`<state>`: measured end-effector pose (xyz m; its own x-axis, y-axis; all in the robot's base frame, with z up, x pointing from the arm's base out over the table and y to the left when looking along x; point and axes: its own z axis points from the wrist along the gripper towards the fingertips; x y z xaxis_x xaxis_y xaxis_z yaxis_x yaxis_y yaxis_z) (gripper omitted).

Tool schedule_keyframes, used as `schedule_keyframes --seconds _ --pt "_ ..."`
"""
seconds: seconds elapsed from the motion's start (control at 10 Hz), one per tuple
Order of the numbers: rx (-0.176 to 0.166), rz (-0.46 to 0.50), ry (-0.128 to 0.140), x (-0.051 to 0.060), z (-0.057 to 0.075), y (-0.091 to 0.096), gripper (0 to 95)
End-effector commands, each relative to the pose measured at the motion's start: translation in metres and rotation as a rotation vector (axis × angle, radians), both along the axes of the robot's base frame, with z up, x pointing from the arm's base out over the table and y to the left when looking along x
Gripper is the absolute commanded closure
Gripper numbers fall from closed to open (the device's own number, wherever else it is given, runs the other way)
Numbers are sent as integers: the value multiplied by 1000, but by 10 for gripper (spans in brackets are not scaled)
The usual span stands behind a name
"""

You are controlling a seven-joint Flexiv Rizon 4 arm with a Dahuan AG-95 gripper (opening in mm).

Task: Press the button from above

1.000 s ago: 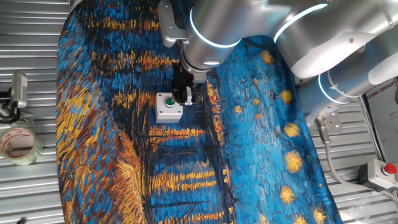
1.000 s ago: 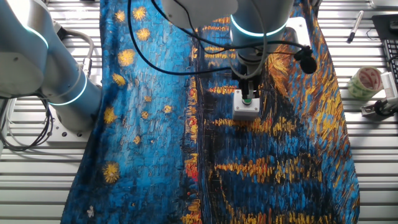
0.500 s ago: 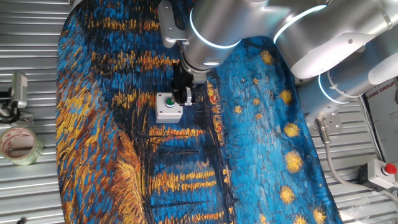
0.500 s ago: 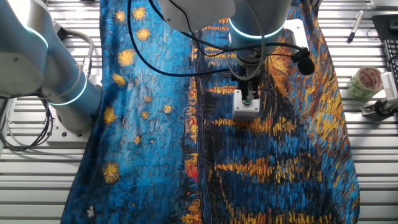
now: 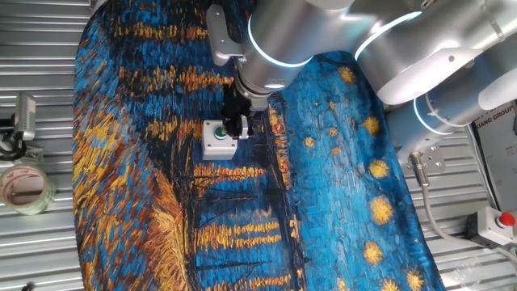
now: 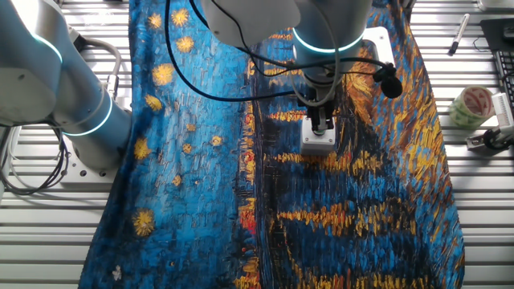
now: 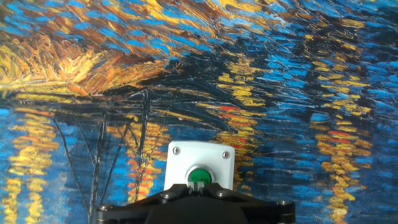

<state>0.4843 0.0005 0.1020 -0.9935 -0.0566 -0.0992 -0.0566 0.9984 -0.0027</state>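
Note:
The small white square box stands on the painted cloth, with the green button in its top. My gripper hangs right at the box's right side in one fixed view. In the other fixed view the gripper stands over the box and hides the button. In the hand view the fingertips of my gripper are shut together and overlap the near edge of the green button on the box. I cannot tell whether they touch it.
The blue and orange painted cloth covers the table. A tape roll lies off the cloth at the left, and at the right in the other fixed view. A red button on a grey box sits at the far right. A pen lies near the back.
The gripper has come down slightly over the box; in the other fixed view the green button, visible before under the fingers, is now covered.

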Motion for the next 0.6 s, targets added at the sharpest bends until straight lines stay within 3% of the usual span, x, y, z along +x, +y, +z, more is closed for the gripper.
schedule_keyframes --seconds 0.1,0.6 --pt "-1 5 -1 -3 1 0 950" --pt "4 2 -4 -1 1 0 950"
